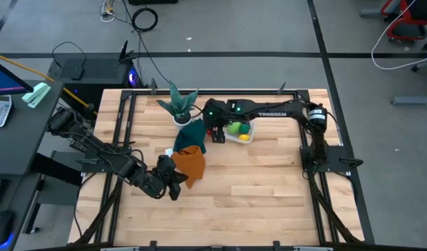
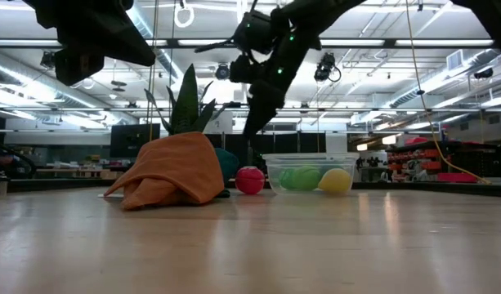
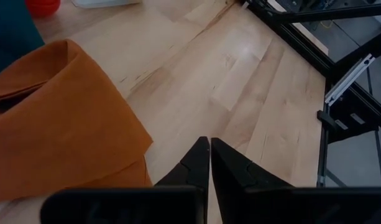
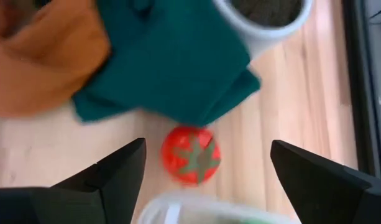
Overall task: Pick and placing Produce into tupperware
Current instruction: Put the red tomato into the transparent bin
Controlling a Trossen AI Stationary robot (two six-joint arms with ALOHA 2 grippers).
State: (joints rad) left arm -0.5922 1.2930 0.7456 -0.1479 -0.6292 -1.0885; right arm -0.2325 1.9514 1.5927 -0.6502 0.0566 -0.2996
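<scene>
Tomato point(image 4: 191, 155) sits between teal cloth point(image 4: 171, 68) and tupperware point(image 2: 309, 173); your right gripper point(image 4: 206, 171) hovers above it, jaws spread wide and empty, likely lining up a grasp. Left gripper point(image 3: 209, 163), pinched closed, waits by orange cloth point(image 3: 53, 118).

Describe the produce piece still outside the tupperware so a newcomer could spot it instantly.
Start at the white pot near the table's far edge; the teal cloth spreads out from its base. Just past that cloth's edge, between it and the clear tupperware, sits a red tomato. It alone is red with a green star-shaped top; the other pieces, green and yellow, are inside the box.
</scene>
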